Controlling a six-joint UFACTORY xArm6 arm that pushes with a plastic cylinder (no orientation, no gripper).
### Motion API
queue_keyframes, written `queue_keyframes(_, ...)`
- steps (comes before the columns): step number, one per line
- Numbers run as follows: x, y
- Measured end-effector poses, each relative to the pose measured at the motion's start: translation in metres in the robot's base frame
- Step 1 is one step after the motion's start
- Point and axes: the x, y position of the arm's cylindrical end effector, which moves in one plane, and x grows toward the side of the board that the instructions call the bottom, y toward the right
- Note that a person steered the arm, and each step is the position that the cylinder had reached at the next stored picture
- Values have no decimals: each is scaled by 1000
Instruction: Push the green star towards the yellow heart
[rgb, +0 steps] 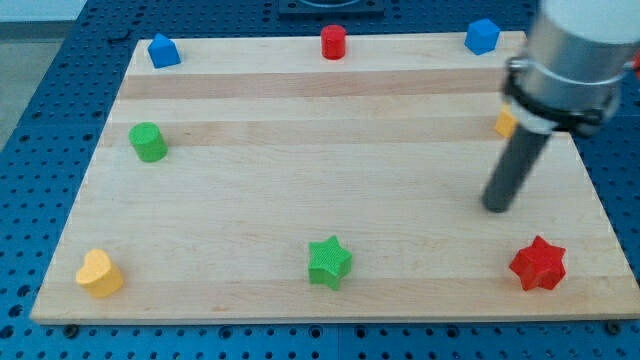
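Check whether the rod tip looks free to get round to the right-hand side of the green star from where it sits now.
Probably yes. My tip sits up and to the view's right of the green star, with bare board between. The red star lies further right, off that path.

Pale grey cylindrical housing (583, 38) at 2 o'clock, cut off by frame edge. Black ring collar beneath, with thin white band under that. Straight dark rod below collar, matte charcoal, round in section, uniform in width. My tip (497, 208) flat-ended and blunt. Surface detail blurred; markings not legible.
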Motion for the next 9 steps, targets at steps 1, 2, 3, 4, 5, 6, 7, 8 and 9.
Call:
queue_keyframes(1,9,-49)
queue_keyframes(2,44,-79)
queue_keyframes(3,68,-105)
queue_keyframes(4,73,-153)
queue_keyframes(5,73,-219)
queue_keyframes(6,73,-263)
queue_keyframes(7,72,-247)
queue_keyframes(8,79,-206)
queue_keyframes(9,111,-195)
